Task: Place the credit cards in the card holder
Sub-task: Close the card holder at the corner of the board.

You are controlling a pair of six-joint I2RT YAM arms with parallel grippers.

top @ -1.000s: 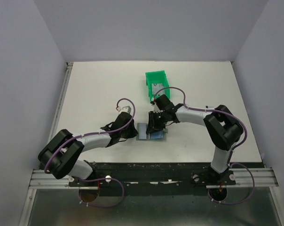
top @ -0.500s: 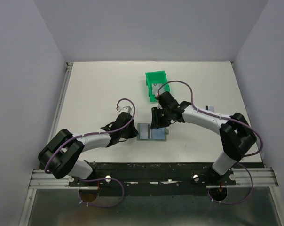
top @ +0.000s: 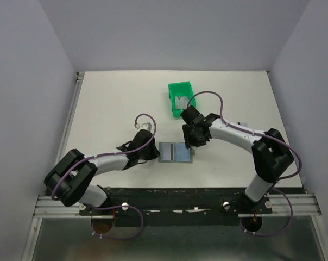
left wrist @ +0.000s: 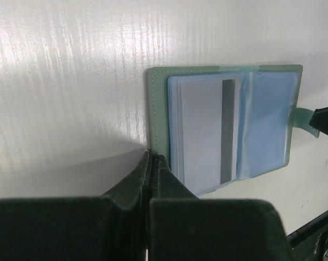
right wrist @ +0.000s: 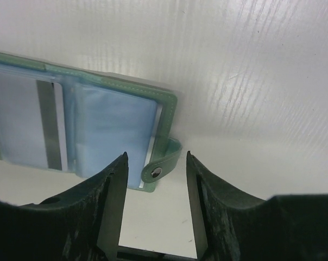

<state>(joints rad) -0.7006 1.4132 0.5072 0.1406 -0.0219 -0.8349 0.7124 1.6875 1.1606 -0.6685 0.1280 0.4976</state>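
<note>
**A:** Where do things stand on the counter (top: 109,109)?

**B:** Biggest first. The green bin (top: 174,89) sits at the far middle, with what looks like a silvery bin card (top: 180,101) lying in it. Nearer the arms, apart from the bin, the card holder (top: 175,152) lies open and flat with its pockets up.

**A:** And the arms?

**B:** The left end effector (left wrist: 149,159) has its fingers pressed together at the holder's left cover edge. I can't tell whether it nips the cover or only pins it. The right end effector (right wrist: 156,155) is spread apart and empty. It hovers over the holder's right edge, straddling the closing strap (right wrist: 164,160).

**A:** Anything loaded?

**B:** One credit card (left wrist: 205,130) is in the left-hand pocket, with its black stripe toward the fold.

**A:** So what's the step?

**B:** I'd judge the right arm has to fetch the bin card. It should rise straight up before travelling, so no finger snags the strap and drags the holder. Leave the left hold alone so the holder can't slide. The card is thin and lies against plastic, so take it by an edge, perhaps tipping it against a wall. Bring it in low and slide it rather than pressing down, because the clear sleeves look limp and would likely buckle.

**A:** Smallest thing to watch?

**B:** The snap (right wrist: 156,173) on the strap, right between the open fingers.
</note>
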